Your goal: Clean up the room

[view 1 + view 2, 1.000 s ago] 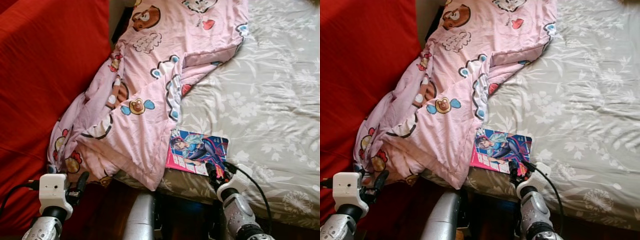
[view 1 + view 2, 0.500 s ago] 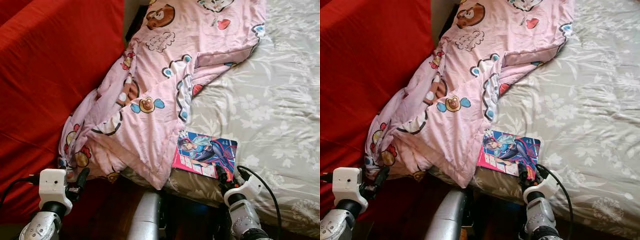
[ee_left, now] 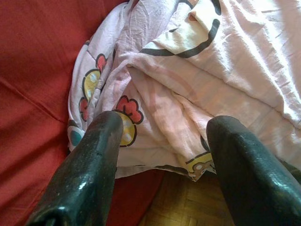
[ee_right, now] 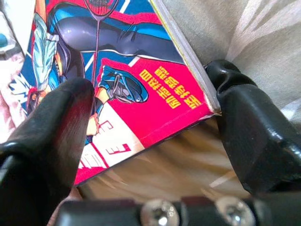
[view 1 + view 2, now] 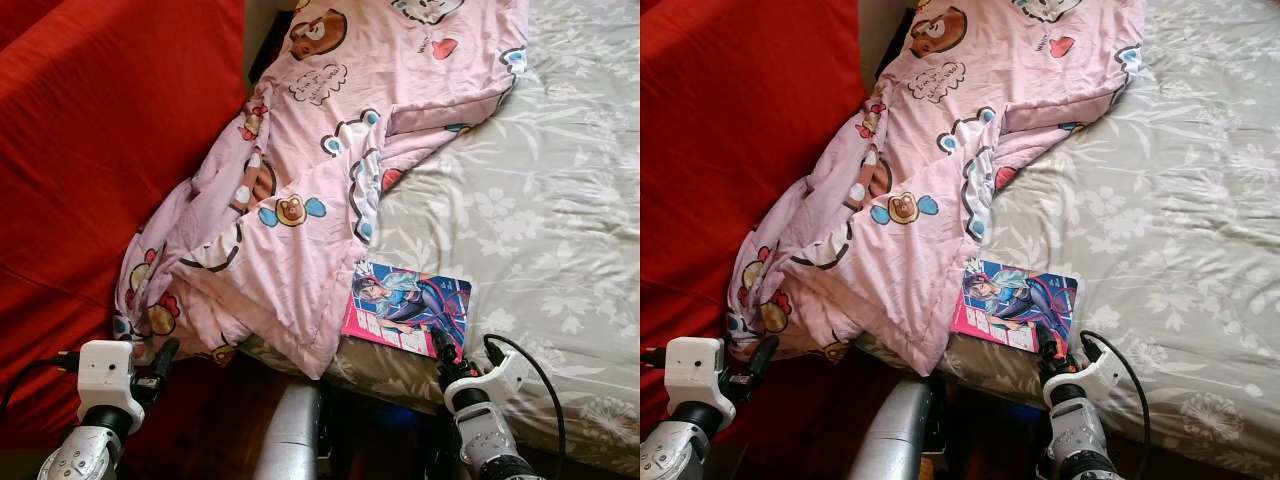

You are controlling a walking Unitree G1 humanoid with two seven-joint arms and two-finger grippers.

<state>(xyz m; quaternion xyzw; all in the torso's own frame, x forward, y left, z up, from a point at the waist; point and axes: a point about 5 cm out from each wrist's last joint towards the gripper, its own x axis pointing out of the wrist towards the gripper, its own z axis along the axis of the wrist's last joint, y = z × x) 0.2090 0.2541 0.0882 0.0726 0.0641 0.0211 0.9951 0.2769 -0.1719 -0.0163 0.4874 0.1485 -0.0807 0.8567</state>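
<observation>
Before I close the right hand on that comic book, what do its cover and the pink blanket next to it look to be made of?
Comic book: looks like a glossy printed paper cover, thin and flat, with a pale page edge seen from the right wrist.
Pink blanket: soft woven fabric, probably cotton, matte, with cartoon prints; it creases and bunches in folds.
Right hand sits at the book's near corner.

Pink blanket crowding book's left edge.

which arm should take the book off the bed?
Right. The right tool sits at the book's near corner, fingers open either side of it. The left tool hangs by the pink blanket, far from the book.
</observation>
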